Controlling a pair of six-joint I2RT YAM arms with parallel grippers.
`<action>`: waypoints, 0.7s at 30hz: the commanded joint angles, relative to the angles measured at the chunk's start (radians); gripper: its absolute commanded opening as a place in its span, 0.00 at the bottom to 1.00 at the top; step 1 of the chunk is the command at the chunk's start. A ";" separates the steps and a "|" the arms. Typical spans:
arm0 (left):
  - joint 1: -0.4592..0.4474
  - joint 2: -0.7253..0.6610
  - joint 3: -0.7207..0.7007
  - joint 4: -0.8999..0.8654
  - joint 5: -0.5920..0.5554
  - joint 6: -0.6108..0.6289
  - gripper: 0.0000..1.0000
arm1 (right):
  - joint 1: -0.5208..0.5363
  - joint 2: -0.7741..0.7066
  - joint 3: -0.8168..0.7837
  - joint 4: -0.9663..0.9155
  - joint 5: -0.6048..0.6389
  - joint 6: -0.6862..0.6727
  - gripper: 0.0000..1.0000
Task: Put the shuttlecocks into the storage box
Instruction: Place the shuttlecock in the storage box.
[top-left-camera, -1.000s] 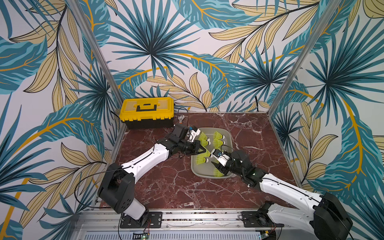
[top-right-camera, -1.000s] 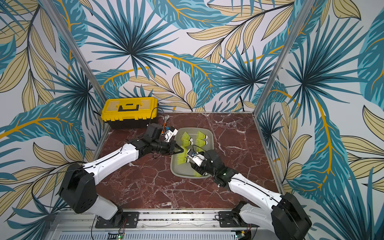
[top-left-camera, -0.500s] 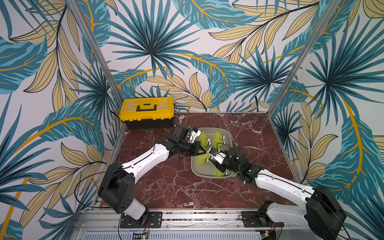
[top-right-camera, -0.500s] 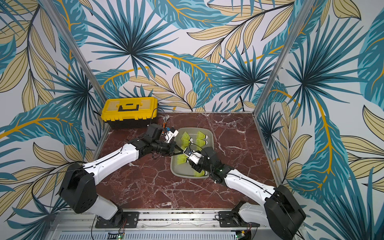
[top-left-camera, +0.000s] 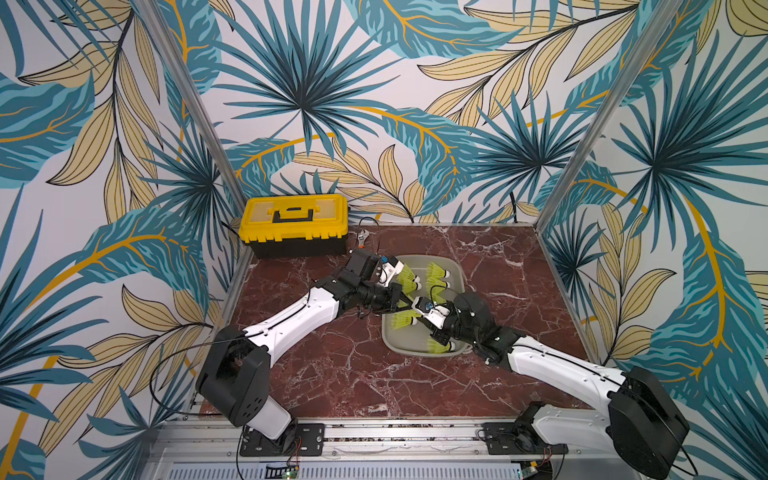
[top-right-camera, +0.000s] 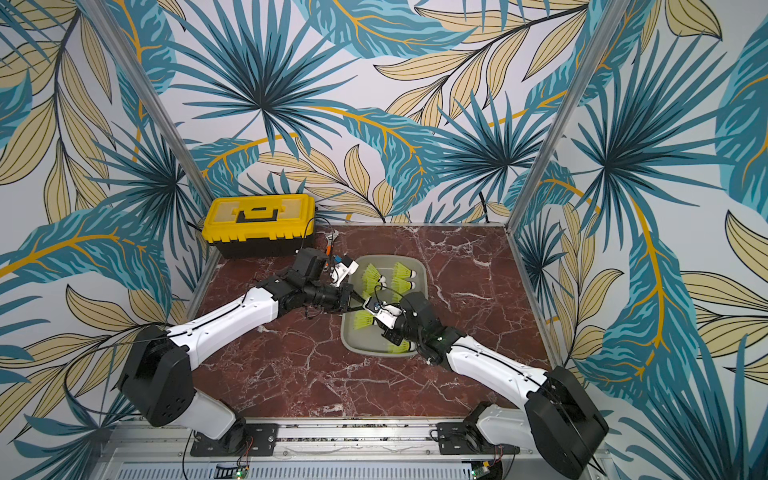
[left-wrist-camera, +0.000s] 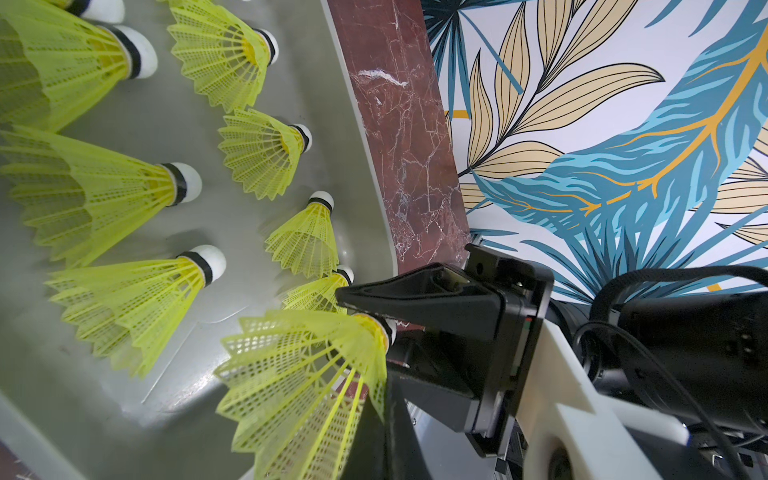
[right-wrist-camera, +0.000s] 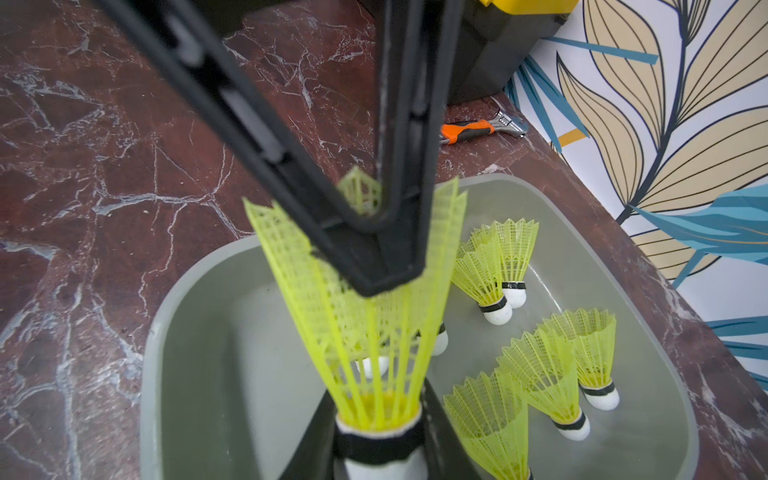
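Left gripper (right-wrist-camera: 374, 270) pinches the skirt of one shuttlecock (right-wrist-camera: 365, 332). Right gripper (right-wrist-camera: 380, 453) is clamped on its white tip. It hangs over the storage box (top-left-camera: 387, 341), near the centre in both top views. Other shuttlecocks (right-wrist-camera: 552, 374) lie on the box floor.

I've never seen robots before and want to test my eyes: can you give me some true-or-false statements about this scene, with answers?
1. Several neon yellow-green plastic shuttlecocks lie inside the shallow grey plastic storage box. True.
2. The yellow-lidded black toolbox stands open. False: its lid is shut.
3. The left gripper and right gripper both clamp one shuttlecock. True: left on the skirt, right on the white tip.
4. The orange-handled wrench lies inside the grey box. False: it lies on the red marble table, beside the toolbox.
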 joint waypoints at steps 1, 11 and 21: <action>-0.003 0.000 0.048 -0.028 -0.006 0.037 0.09 | 0.001 -0.001 0.025 -0.048 -0.024 -0.017 0.19; -0.003 -0.005 0.093 -0.205 -0.057 0.191 0.24 | 0.001 -0.028 0.050 -0.181 -0.072 -0.063 0.18; -0.009 0.002 0.095 -0.195 0.001 0.204 0.24 | 0.002 -0.009 0.075 -0.206 -0.097 -0.063 0.18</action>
